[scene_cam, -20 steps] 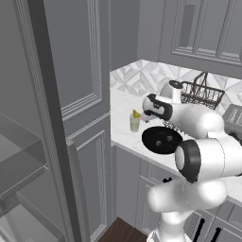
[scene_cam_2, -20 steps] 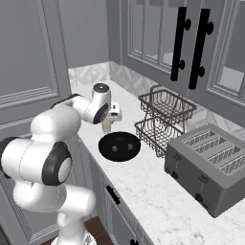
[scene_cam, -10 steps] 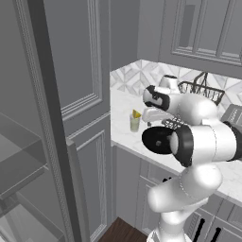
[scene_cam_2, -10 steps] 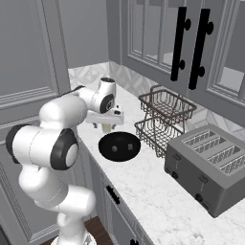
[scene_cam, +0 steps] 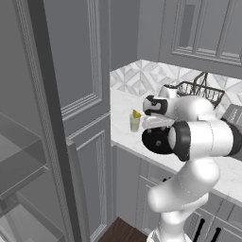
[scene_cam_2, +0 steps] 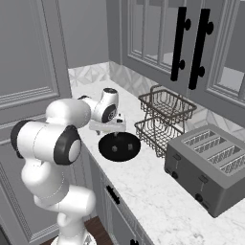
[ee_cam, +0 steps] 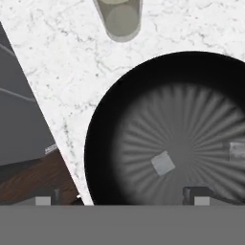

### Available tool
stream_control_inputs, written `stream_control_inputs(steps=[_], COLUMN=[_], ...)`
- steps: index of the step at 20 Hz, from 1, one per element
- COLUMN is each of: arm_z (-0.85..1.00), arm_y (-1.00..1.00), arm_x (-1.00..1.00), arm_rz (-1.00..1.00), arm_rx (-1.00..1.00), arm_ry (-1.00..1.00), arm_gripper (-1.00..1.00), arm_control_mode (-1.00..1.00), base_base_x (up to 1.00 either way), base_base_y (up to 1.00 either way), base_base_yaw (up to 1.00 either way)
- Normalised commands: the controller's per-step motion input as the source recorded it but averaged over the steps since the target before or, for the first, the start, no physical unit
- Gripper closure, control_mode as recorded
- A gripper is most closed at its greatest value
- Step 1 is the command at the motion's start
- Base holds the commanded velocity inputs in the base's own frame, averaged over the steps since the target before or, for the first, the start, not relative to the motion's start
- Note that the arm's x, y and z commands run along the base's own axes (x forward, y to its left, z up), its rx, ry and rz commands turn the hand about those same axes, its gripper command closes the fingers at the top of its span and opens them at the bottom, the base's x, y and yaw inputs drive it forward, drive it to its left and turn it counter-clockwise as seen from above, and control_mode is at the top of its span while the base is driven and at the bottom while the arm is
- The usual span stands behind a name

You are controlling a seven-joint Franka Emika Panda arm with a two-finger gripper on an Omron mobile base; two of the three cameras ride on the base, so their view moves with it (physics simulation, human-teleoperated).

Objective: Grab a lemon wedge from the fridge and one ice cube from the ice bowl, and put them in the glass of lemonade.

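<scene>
End effector (ee_cam: 122,198) open, ice bowl (ee_cam: 103,143) holding apparent cubes (ee_cam: 163,163)

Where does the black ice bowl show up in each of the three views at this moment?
Left base view: ice bowl right of centre on the counter, partly behind the arm's elbow.
Right base view: centre, left of the wire basket.
Hand view: lower right, with ice cubes inside.
Shared landmark: the glass of lemonade, beside the bowl, at top of hand view.

We see the arm has swung its hand from beside the glass (scene_cam: 135,122) to over the near part of the bowl (scene_cam_2: 119,146). The gripper (scene_cam_2: 109,128) now points down at the bowl; elbow has moved away from the base cameras.
</scene>
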Motion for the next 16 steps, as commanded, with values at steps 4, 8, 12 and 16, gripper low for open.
stream_control_inputs(steps=[4, 8, 12, 16], arm_z=[-0.20, -0.42, -0.44, -0.42], arm_y=[-0.29, -0.22, -0.03, 0.00], arm_x=[0.15, 0.23, 0.07, 0.00], arm_rz=[0.00, 0.01, 0.03, 0.05], arm_rx=[-0.02, 0.00, 0.00, 0.00], arm_ry=[0.06, 0.09, 0.03, 0.00], arm_gripper=[-1.00, -1.00, -1.00, -1.00], arm_control_mode=[-1.00, -1.00, -1.00, -1.00], base_base_x=[0.00, 0.00, 0.00, 0.00], base_base_y=[0.00, 0.00, 0.00, 0.00], base_base_yaw=[0.00, 0.00, 0.00, 0.00])
